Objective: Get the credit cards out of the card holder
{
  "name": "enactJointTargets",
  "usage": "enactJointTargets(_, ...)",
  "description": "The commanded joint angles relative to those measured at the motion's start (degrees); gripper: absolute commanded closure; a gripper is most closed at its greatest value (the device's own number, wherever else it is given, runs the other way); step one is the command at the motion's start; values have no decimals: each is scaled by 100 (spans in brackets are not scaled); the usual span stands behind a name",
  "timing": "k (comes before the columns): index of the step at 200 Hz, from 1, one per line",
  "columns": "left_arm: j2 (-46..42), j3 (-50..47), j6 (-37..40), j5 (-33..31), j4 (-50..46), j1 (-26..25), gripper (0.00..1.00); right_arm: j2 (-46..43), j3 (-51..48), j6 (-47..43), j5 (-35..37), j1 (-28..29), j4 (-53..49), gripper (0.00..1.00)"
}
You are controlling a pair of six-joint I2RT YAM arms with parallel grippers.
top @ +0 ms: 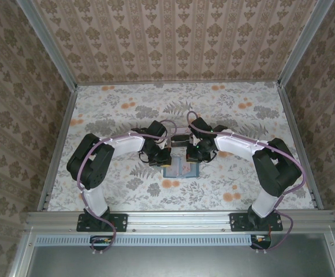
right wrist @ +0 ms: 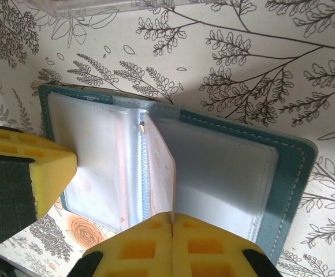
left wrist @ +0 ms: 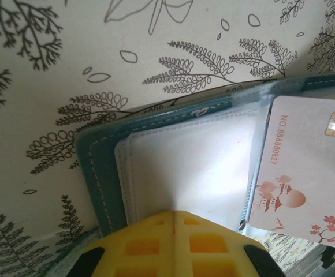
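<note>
The teal card holder (top: pixel 180 169) lies open on the floral table between both arms, its clear sleeve pages up. In the left wrist view my left gripper (left wrist: pixel 174 212) is shut, its yellow tips pinching the left sleeve page of the card holder (left wrist: pixel 98 173) between them. My right gripper (right wrist: pixel 172 214) is shut on the lower edge of a pale credit card (right wrist: pixel 159 167) that stands on edge by the spine of the card holder (right wrist: pixel 289 167). The same white credit card (left wrist: pixel 306 173), with pink print and a chip, rises at the right of the left wrist view.
A clear plastic box (right wrist: pixel 98 6) sits just beyond the wallet's far edge. The left gripper's yellow finger (right wrist: pixel 49 173) presses the wallet's left page in the right wrist view. Aluminium rails and patterned walls (top: pixel 167 34) enclose the table (top: pixel 242 115).
</note>
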Motion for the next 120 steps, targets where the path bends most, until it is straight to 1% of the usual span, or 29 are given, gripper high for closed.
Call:
enactJointTargets(1, -75, -136, 123, -131, -241, 27, 100, -4, 168, -126, 331, 60, -454, 98)
enactJointTargets(22, -90, -165, 99, -127, -207, 26, 100, 52, 215, -50, 247, 149, -384, 97)
enactJointTargets(50, -95, -193, 64, -96, -147, 25, 100, 125, 140, 172, -92, 227, -52, 88)
enactJointTargets(63, -97, -202, 60, -93, -130, 18, 100, 141, 98, 262, -198, 253, 72, 86)
enactJointTargets(83, -109, -214, 59, -99, -125, 24, 100, 121, 30, 309, -245, 291, 131, 87)
enactJointTargets(120, -128, -245, 55, -87, -106, 24, 100, 38, -12, 309, -200, 292, 112, 95)
